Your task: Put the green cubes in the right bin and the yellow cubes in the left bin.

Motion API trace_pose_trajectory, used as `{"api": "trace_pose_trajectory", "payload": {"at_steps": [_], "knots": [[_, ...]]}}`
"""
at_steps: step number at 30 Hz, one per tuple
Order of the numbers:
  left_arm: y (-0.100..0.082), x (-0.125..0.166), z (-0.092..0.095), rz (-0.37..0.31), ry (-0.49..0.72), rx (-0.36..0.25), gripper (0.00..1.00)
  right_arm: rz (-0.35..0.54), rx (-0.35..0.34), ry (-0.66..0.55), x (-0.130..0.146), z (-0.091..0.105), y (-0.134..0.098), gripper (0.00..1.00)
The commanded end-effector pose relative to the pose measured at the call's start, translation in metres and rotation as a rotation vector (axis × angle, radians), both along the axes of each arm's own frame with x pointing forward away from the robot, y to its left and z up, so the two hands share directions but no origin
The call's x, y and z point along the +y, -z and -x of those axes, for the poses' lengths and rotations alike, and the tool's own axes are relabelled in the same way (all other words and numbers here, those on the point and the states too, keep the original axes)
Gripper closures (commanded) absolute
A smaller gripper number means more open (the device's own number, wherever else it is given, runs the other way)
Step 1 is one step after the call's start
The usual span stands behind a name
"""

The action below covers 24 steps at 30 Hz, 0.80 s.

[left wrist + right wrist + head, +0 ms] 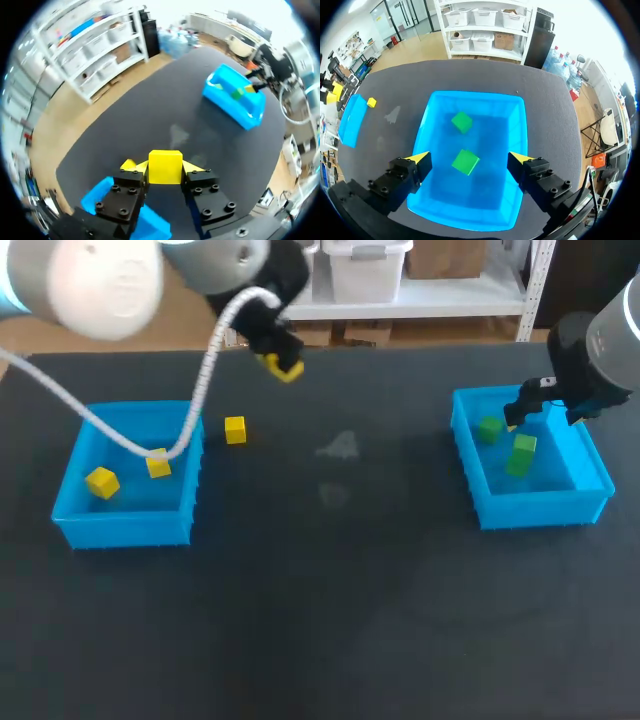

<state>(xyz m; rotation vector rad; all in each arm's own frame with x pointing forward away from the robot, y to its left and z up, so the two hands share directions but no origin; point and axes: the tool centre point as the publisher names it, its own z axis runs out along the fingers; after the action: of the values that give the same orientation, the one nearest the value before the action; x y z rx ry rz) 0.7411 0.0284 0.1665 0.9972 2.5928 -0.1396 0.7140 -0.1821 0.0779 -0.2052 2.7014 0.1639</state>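
Dark table (330,620): my left gripper (165,173) clamps a yellow cube (165,162) aloft, likely bound for the left bin (125,525); my right gripper (470,159) hangs spread above two green cubes (462,122) in the right bin (485,195).

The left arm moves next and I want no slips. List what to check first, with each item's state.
1. Left claw shut on the held cube: ok.
2. Held cube above the left bin: not ok, it hangs over the table beyond the bin's far corner.
3. Room in the left bin: ok, only two yellow cubes inside.
4. Right claw open, away from the left side: ok, above the right bin.
5. Green cubes sorted: ok, both lie in the right bin.
6. Table cleared: not ok, a loose cube lies beside the left bin.
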Motion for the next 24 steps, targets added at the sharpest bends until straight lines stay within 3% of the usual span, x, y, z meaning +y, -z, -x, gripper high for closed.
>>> {"api": "trace_pose_trajectory", "payload": {"at_steps": [1, 11, 24], "knots": [[0.006, 0.055, 0.026, 0.08, -0.091, -0.076, 1.0, 0.001, -0.004, 0.002, 0.0, 0.001, 0.0, 0.0], [0.023, 0.136, 0.041, 0.071, -0.313, -0.039, 1.0, 0.001, -0.004, 0.002, 0.0, 0.001, 0.0, 0.0], [0.052, 0.182, 0.057, 0.031, -0.443, 0.03, 1.0, 0.001, -0.004, 0.002, 0.0, 0.001, 0.0, 0.0]]}}
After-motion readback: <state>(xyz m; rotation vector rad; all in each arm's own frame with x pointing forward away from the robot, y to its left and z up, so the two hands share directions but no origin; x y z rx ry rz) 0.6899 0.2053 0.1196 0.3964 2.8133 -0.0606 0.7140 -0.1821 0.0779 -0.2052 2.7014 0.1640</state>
